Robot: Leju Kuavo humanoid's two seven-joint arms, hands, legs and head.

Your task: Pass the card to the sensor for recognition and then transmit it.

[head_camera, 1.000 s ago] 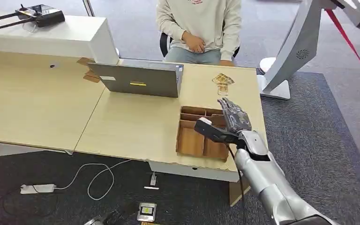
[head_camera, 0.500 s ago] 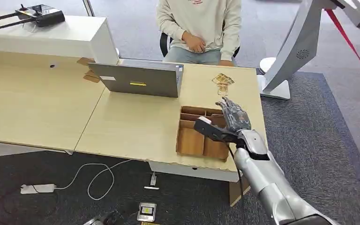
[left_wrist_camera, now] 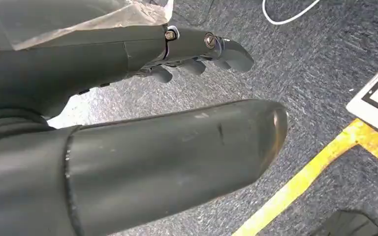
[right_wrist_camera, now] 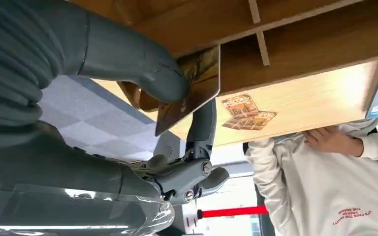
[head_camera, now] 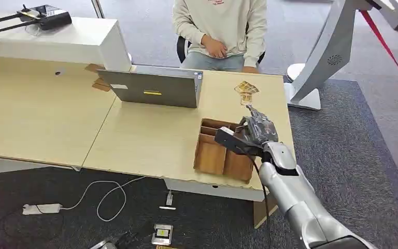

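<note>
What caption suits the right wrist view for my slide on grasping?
Right hand pinches a card above the wooden tray, with spare cards on the table beyond.

Setting: office or reception-type workspace. Evidence: light wood desk (head_camera: pixel 150 140) across the centre of the head view, with a raised white counter (head_camera: pixel 57 41) at upper left carrying a black antenna device (head_camera: pixel 41 15); open grey laptop (head_camera: pixel 153 88) at centre; person seated on a chair (head_camera: pixel 220 31) at top centre; grey carpet (head_camera: pixel 363 155) at right; power strip and white cable (head_camera: pixel 83 199) at lower left.
</note>
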